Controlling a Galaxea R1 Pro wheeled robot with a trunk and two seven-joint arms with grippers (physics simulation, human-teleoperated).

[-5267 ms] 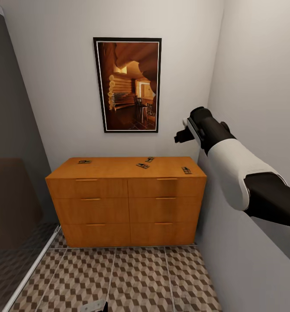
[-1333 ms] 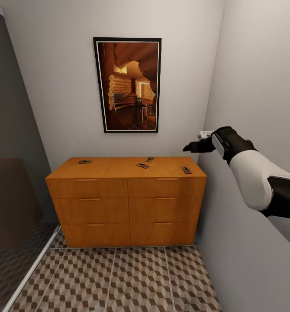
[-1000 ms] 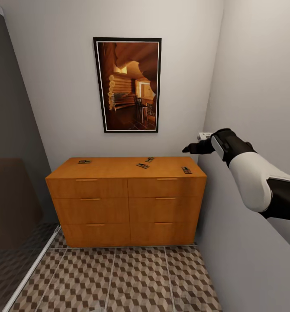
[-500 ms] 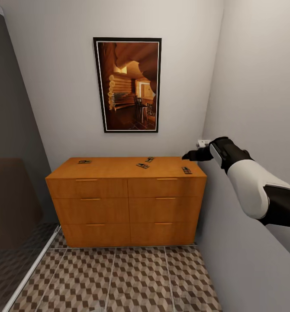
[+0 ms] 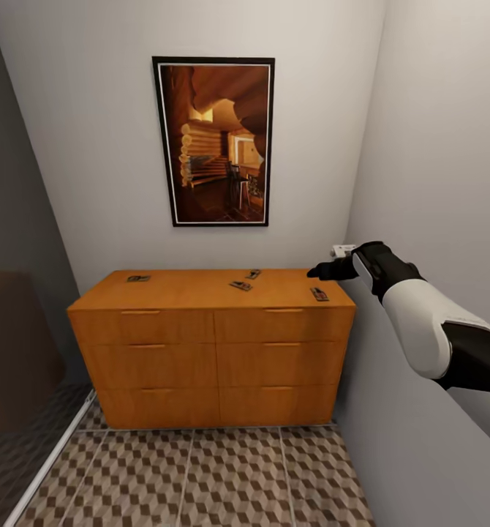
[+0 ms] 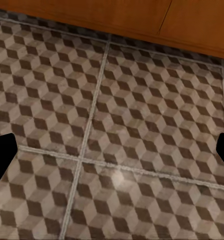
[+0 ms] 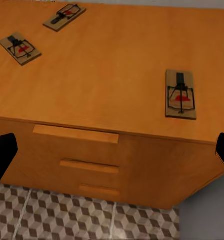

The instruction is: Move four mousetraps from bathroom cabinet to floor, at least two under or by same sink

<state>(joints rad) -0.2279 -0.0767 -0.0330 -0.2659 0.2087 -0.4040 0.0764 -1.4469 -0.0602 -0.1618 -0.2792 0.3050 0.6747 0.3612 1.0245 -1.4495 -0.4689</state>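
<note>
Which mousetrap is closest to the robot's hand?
The mousetrap by the cabinet's right front corner, just ahead of the right gripper. The other three lie farther left: two mid-top, one at the far left.

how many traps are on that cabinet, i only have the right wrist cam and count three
Observer: Four. The fourth mousetrap lies near the cabinet's far left corner.
Operator: where's my right gripper
Observer: The right gripper hangs in front of the cabinet's right end, higher than its top and short of the nearest mousetrap.
Operator: and the left one
Observer: The left wrist view looks down on the bathroom floor by the cabinet's base, fingertips wide apart.
</note>
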